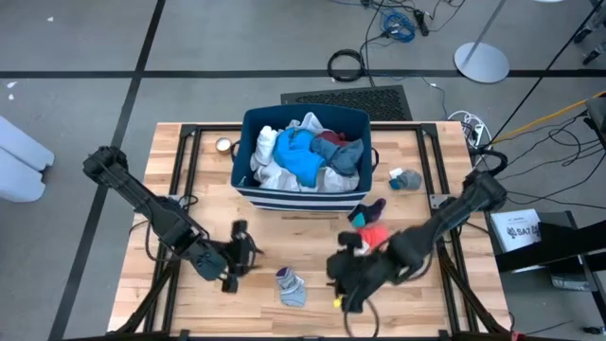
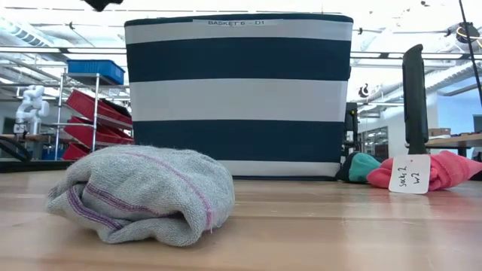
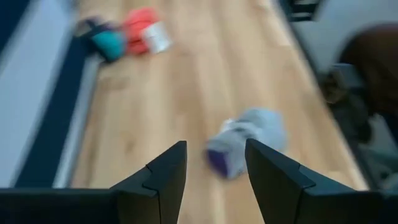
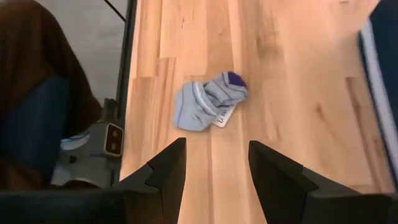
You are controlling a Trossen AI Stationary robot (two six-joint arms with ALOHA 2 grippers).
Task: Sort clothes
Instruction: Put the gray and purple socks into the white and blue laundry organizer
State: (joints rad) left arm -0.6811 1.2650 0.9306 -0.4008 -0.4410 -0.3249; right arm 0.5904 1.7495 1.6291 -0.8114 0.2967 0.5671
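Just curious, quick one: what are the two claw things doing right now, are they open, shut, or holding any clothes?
Left gripper: open, empty, above the wooden table, aimed toward the small grey-blue sock with purple trim.
Right gripper: open, empty, facing that sock from the other side.

Lying in the bare wood between the left gripper [image 1: 243,254] and the right gripper [image 1: 343,279], both with fingers parted: only the grey-blue sock [image 1: 291,286], with open table all around it. Blocking the far middle of the table: the striped bin [image 1: 254,194], heaped with clothes [image 1: 305,156]. Crowding the passage in front of the bin's right corner: the red-pink sock [image 1: 372,234] and a dark sock [image 1: 367,209] just beside it.
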